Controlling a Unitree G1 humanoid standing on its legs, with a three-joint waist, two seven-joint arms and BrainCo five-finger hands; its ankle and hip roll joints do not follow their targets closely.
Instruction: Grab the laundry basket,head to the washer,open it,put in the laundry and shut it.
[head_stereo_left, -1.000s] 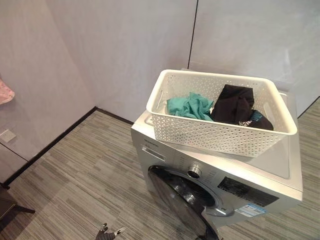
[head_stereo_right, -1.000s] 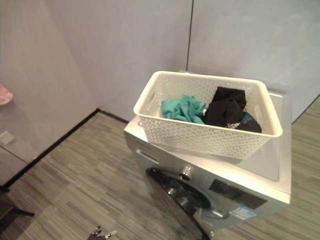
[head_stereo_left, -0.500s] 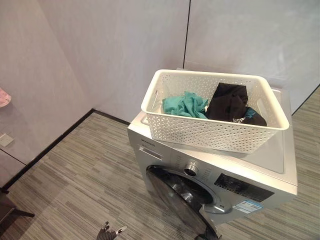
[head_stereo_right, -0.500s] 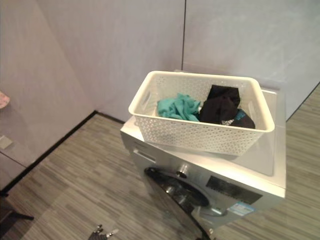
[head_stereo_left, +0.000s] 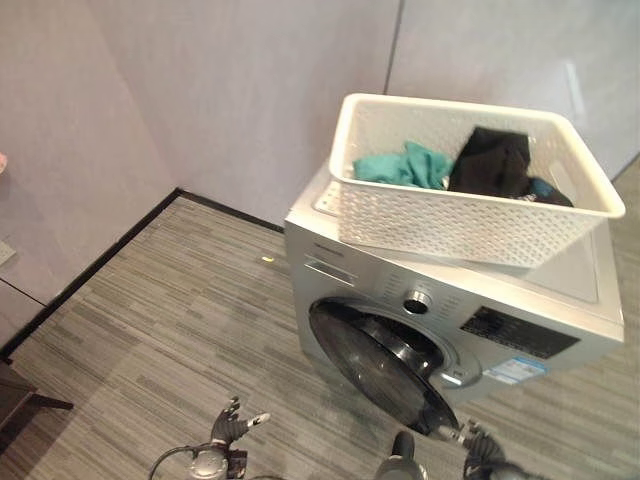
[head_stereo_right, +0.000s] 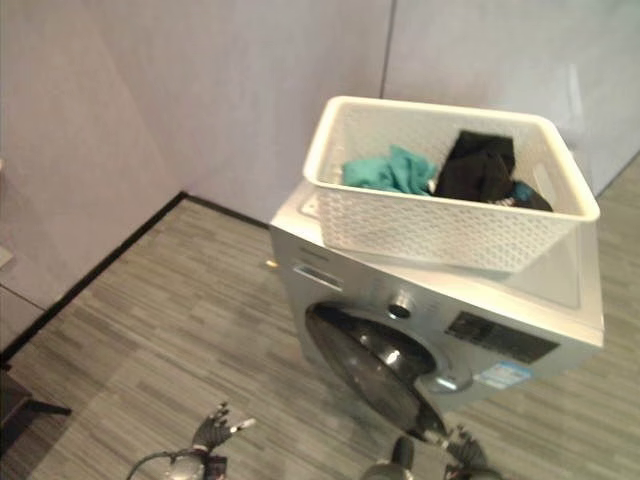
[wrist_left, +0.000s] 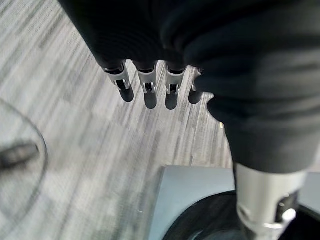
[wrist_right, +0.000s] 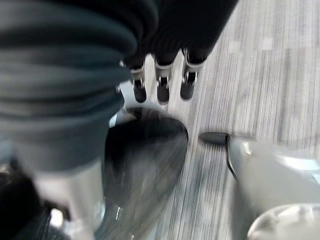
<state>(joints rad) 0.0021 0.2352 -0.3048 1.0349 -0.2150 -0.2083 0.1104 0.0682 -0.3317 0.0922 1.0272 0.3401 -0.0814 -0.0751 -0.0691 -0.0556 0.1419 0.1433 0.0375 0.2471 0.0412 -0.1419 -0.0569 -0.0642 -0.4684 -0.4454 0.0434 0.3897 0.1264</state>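
Fingers (wrist_left: 145, 90) straight on both hands, nothing held.
Laundry basket (head_stereo_left: 470, 215) on washer (head_stereo_left: 560, 300): looks light, stiff; take its end handles.

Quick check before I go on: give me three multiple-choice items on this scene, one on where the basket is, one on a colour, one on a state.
1. Where is the laundry basket?
A. on the floor
B. on top of the washer
C. inside the drum

2. What colours are the clothes in the basket?
A. red and white
B. yellow only
C. teal and black

3. How is the left robot hand?
A. open, holding nothing
B. curled round the basket rim
C. pinching a cloth

Answers:
1 B: the basket rests on the washer's top panel.
2 C: a teal garment lies beside a black one.
3 A: the wrist view shows straight fingers over bare floor.
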